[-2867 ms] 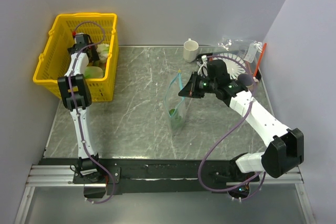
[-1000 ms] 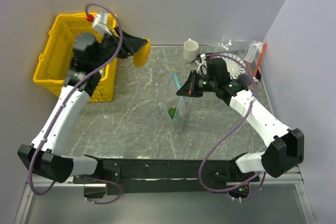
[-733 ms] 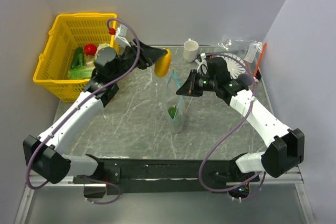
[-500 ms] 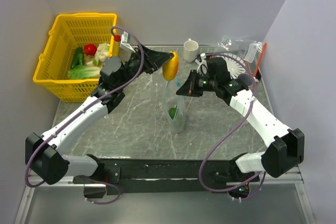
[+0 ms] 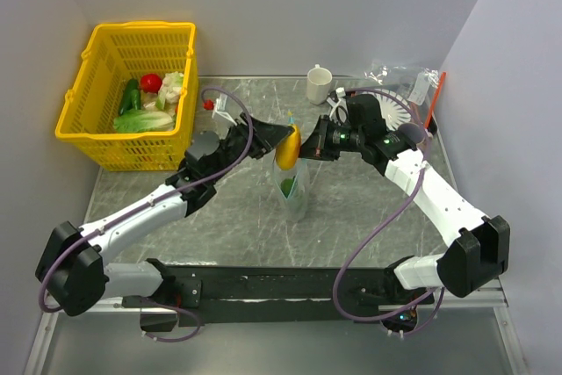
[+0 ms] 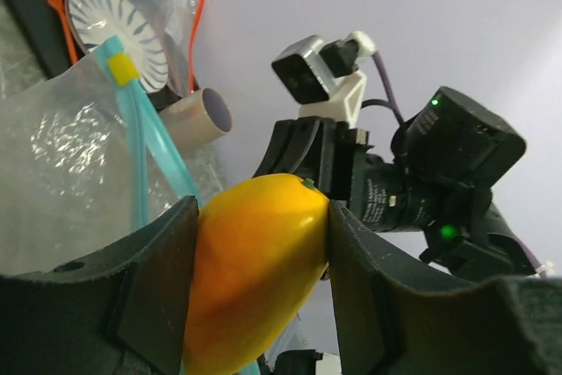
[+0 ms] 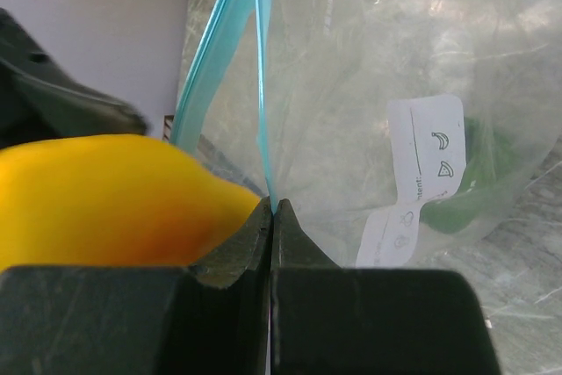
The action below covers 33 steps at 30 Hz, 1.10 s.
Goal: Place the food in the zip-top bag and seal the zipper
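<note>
Left end effector (image 5: 280, 138) is grasping a yellow fruit (image 6: 255, 256) between both fingers, holding it at the mouth of the zip-top bag (image 5: 298, 198) near desk centre; right end effector (image 7: 272, 217), reaching in from 3 o'clock, is clenching on one lip of the zipper (image 7: 261, 85), holding the bag upright with its mouth parted; the fruit is sitting just beside those clenched jaws, at their 9 o'clock in the top view; a green food piece (image 5: 287, 188) is resting low inside the bag; the bag's base is sitting on the desk (image 5: 246, 227); a yellow basket (image 5: 83, 129) holding food is standing at 10 o'clock; a white mug (image 5: 318, 83) is standing at 12 o'clock, well apart from the bag.
</note>
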Motion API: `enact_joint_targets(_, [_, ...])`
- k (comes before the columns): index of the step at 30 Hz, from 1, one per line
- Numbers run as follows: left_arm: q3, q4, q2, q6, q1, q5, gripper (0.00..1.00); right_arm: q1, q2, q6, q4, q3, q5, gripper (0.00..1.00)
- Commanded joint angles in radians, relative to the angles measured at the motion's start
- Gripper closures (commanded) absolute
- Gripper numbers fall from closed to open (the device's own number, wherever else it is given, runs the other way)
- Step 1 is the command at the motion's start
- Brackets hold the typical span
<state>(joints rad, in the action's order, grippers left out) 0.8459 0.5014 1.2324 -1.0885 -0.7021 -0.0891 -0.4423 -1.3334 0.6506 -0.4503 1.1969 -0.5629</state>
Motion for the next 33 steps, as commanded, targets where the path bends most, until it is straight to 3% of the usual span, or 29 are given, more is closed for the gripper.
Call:
enact_joint_targets(1, [-0.007,0.034,-0.050,0.091,-0.028,0.086,0.65,0.002,0.040,0.007,0.021,0.038,-0.006,1.00])
enact_joint_targets(4, [0.047,-0.076,-0.051,0.166,-0.051,0.086,0.35,0.007,0.043,0.004,0.019,0.029,-0.006,1.00])
enact_joint_targets(5, [0.092,-0.122,-0.050,0.179,-0.059,0.086,0.20,0.007,0.043,0.003,0.019,0.027,-0.005,1.00])
enact_joint_targets(8, [0.183,-0.266,-0.050,0.245,-0.062,0.129,0.03,0.011,0.045,0.000,0.016,0.026,-0.006,1.00])
enact_joint_targets(13, [0.277,-0.460,-0.068,0.330,-0.062,0.182,0.01,0.017,0.048,-0.006,0.015,0.018,-0.002,1.00])
enact_joint_targets(15, [0.379,-0.576,-0.070,0.381,-0.036,0.229,0.01,0.017,0.050,-0.011,0.015,0.012,0.000,1.00])
enact_joint_targets(16, [0.472,-0.713,-0.056,0.422,-0.011,0.230,0.01,0.019,0.051,-0.012,0.013,0.009,-0.002,1.00])
enact_joint_targets(19, [0.606,-0.912,-0.031,0.488,0.157,0.177,0.01,0.020,0.053,-0.017,0.015,0.000,-0.002,1.00])
enact_joint_targets(22, [0.662,-0.992,-0.034,0.576,0.401,0.164,0.01,0.019,0.059,-0.022,0.013,-0.008,-0.002,1.00])
enact_joint_targets(26, [0.711,-1.017,-0.002,0.653,0.604,0.167,0.02,0.020,0.053,-0.032,0.007,-0.008,0.003,1.00])
enact_joint_targets(29, [0.708,-0.965,0.062,0.651,0.755,0.071,0.02,0.019,0.046,-0.034,0.005,-0.008,0.003,1.00])
enact_joint_targets(33, [0.729,-0.901,0.211,0.621,0.863,-0.006,0.04,0.020,0.037,-0.039,0.001,-0.007,0.004,1.00])
